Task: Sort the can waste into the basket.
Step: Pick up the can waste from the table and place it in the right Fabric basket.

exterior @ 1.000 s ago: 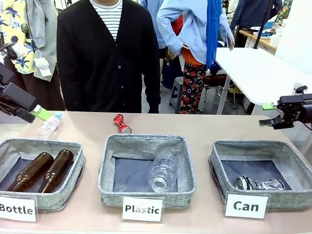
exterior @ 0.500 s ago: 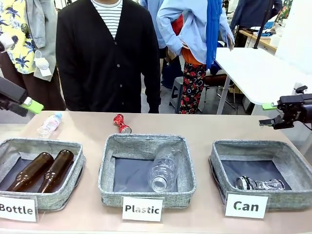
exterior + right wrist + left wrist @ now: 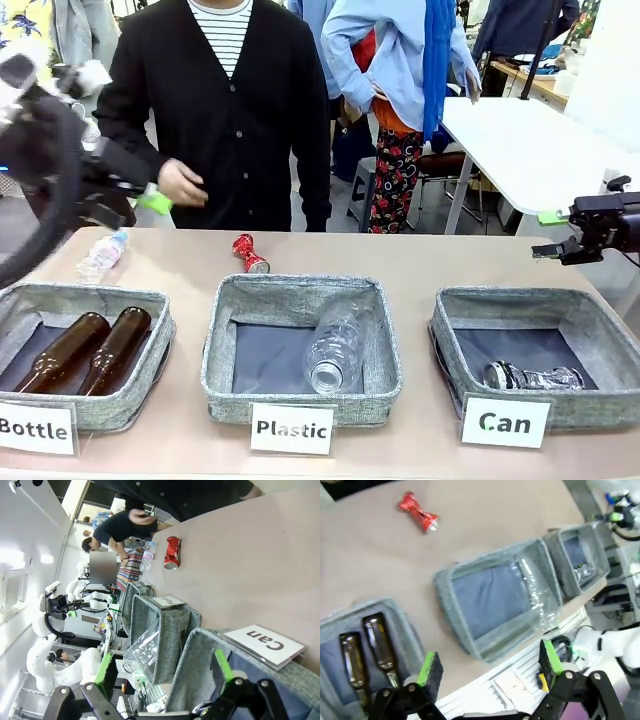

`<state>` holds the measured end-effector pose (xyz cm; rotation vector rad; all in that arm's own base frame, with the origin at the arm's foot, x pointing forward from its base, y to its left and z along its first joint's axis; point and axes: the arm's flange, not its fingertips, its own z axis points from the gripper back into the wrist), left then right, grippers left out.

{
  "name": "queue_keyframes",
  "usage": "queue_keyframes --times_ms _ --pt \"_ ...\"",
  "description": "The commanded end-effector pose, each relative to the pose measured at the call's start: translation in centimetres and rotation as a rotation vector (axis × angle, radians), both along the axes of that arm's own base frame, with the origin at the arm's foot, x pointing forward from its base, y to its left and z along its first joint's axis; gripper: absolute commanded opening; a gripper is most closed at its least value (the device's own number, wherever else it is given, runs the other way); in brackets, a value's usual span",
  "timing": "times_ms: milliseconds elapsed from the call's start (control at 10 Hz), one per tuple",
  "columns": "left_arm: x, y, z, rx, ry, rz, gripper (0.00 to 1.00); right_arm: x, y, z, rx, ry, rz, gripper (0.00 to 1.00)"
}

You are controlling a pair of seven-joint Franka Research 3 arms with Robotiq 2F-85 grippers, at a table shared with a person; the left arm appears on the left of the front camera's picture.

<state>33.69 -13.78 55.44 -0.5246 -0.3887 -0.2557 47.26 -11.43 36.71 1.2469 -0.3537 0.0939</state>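
Observation:
A crushed red can [image 3: 250, 254] lies on the table behind the middle bin; it shows as the red can [image 3: 418, 513] in the left wrist view and the red can [image 3: 172, 553] in the right wrist view. A crushed silver can [image 3: 530, 378] rests inside the grey "Can" basket [image 3: 530, 297] at the right, also seen as the silver can [image 3: 583, 571] in the basket [image 3: 555, 550]. My left gripper [image 3: 140, 205] hangs blurred above the table's far left, open and empty [image 3: 488, 662]. My right gripper [image 3: 552, 235] is open and empty above the basket's far right [image 3: 163, 666].
The "Plastic" bin [image 3: 300, 290] holds a clear bottle [image 3: 335, 345]. In the "Bottle" bin [image 3: 90, 296] lie two brown bottles [image 3: 90, 350]. A small plastic bottle [image 3: 103, 255] lies on the far left table. A person's hand [image 3: 182, 185] hovers beside my left gripper.
My left arm has swung up and rightward, now blurred. The person's hand has come forward near it. The right arm and the cans have not moved.

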Motion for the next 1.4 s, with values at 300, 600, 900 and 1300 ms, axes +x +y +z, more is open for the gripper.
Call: queue_keyframes --times_ms 300,600,900,1300 --pt "-1.9 11.4 5.4 -0.107 -0.010 0.109 1.00 0.1 0.0 0.2 0.008 -0.020 0.002 1.00" --pt "-9.9 27.8 10.2 -0.228 -0.100 0.415 1.00 0.1 0.0 0.2 0.008 -0.020 0.002 1.00" --pt "-12.7 39.7 6.4 -0.388 -0.054 0.614 1.00 0.1 0.0 0.2 0.008 -0.020 0.002 1.00" --pt "-12.6 42.7 3.3 -0.472 -0.006 0.666 1.00 0.1 0.0 0.2 0.008 -0.020 0.002 1.00"
